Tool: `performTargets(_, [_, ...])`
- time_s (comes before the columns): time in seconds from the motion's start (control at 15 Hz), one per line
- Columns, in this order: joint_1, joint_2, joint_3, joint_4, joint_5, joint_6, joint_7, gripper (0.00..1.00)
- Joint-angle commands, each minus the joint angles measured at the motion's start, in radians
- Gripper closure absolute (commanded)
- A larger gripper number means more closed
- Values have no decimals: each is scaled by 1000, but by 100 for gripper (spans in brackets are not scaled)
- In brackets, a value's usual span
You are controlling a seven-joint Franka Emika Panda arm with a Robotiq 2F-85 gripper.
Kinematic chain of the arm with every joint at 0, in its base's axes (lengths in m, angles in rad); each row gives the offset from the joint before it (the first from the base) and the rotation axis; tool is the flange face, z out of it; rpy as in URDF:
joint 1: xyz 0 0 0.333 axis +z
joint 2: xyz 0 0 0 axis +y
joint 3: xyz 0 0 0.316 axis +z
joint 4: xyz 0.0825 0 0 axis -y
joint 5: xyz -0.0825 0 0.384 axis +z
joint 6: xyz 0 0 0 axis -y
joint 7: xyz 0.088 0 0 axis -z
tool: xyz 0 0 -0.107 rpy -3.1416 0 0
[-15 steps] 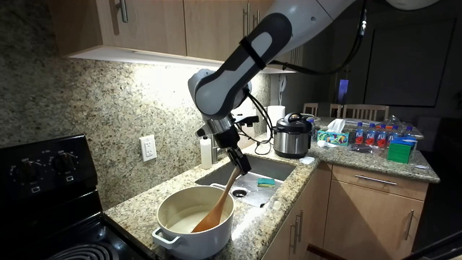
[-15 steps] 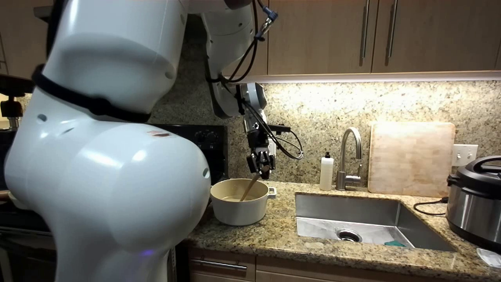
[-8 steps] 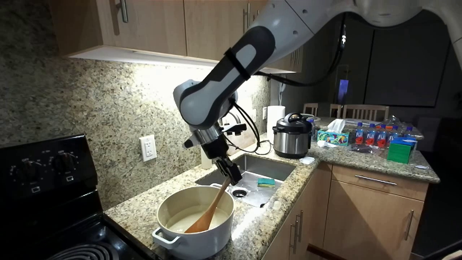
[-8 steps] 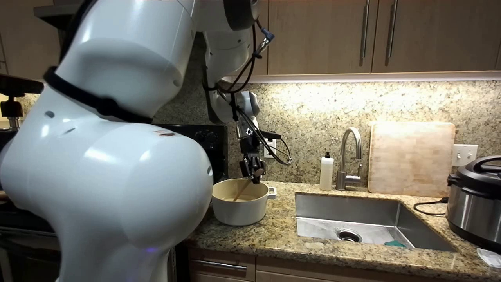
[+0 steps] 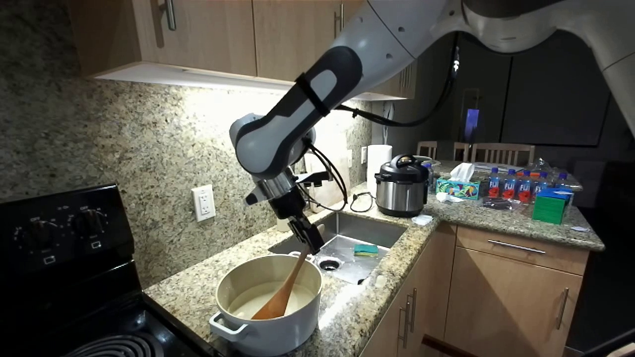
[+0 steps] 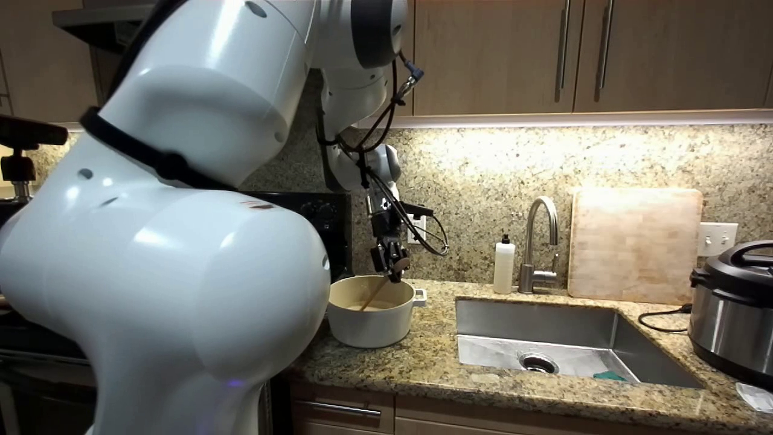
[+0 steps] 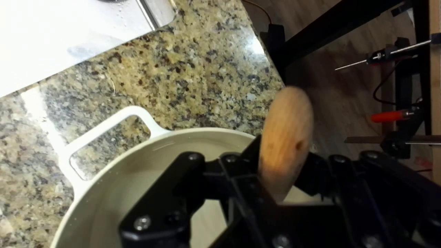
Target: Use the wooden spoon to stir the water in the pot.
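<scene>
My gripper (image 5: 311, 242) is shut on the upper handle of the wooden spoon (image 5: 282, 295). The handle end (image 7: 287, 127) sticks up past the fingers in the wrist view. The spoon slants down into the white pot (image 5: 278, 337), its broad end near the pot's wall by the side handle closest to the stove. The pot stands on the counter and also shows in an exterior view (image 6: 369, 326). Pale, clear-looking water (image 5: 255, 296) lies low in the pot, and the spoon's lower end is in it. The gripper (image 6: 391, 270) is just above the pot's rim on the sink side.
A sink (image 5: 342, 253) with a green sponge (image 5: 365, 250) is beside the pot. A black stove (image 5: 134, 322) is on its other side. A soap bottle (image 6: 504, 266), faucet (image 6: 537, 241) and cutting board (image 6: 634, 241) stand behind the sink. Cabinets (image 5: 208, 39) hang above.
The gripper, holding the spoon, has moved toward the stove and slightly down. The spoon's broad end has shifted the same way inside the pot. Most of this happened in the first half second.
</scene>
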State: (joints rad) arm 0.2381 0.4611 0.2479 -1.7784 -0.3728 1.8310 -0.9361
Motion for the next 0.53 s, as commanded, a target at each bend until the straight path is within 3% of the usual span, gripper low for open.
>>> performTargets(0.0, [-71, -64, -11, -30, 75, 33, -49, 94])
performTargets(0.47, [-170, -145, -44, -58, 199, 92, -111, 95])
